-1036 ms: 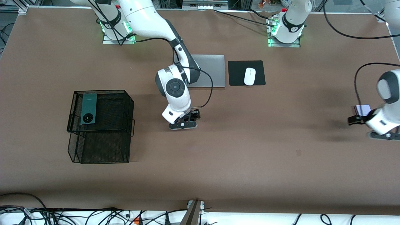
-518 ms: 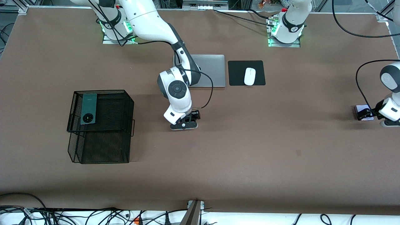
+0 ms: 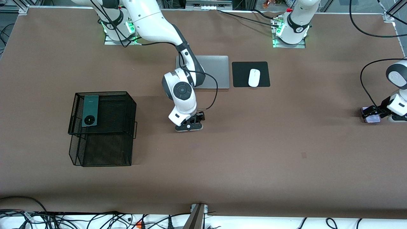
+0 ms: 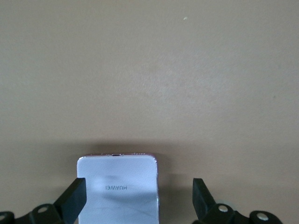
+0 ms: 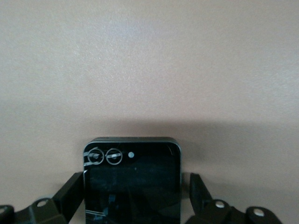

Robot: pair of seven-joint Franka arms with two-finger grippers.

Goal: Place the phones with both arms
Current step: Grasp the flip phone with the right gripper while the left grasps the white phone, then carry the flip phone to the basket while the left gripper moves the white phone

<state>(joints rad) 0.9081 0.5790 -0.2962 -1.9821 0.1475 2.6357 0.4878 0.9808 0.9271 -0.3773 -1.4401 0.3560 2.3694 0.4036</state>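
Lilac is seen between the open fingers of the left gripper (image 4: 135, 196): the small pale phone (image 4: 117, 186) lies flat on the brown table (image 3: 254, 152) at the left arm's end, one finger close against its edge and the other standing clear, so nothing is clamped. Compared with a second ago, this gripper has been brought down from a raised, tilted pose to table level at the phone, which points to a pickup being prepared rather than finished.

Around the small black phone (image 5: 132, 179), near the middle of the table and nearer the front camera than the laptop (image 3: 216, 71), the right gripper (image 5: 133, 196) is set low with its fingers spread wide on either side. Only a slight shift of this arm is noted over the last second.

On top of the black wire basket (image 3: 103, 127), at the right arm's end, the long green phone (image 3: 90, 110) lies unmoved.

Both small phones are judged to be not yet gripped; closing is probably the next step for each arm.
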